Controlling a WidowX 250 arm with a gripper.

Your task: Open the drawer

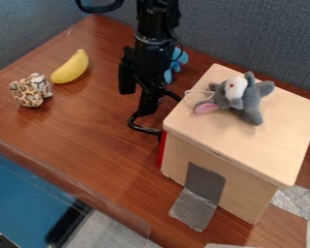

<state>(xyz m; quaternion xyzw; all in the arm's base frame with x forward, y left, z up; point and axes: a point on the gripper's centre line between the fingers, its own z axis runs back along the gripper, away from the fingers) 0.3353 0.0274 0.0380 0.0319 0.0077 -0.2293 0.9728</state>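
The black gripper (147, 107) hangs down from the top edge, just left of the wooden box (216, 177). Its lower end is at the black curved handle (142, 129) on the box's left side, overlapping the handle's upper part. Whether it touches the handle, I cannot tell. A thin red strip of the drawer front (162, 149) shows along the box's left edge, close against the wood. Most of that front is hidden by the angle.
A grey plush mouse (247, 97) lies on the box top. Left on the table (99, 145) are a yellow banana (71, 68) and a leopard-spotted toy (29, 91). A blue toy (177, 63) sits behind the arm. Silver tape (195, 208) runs from box to table.
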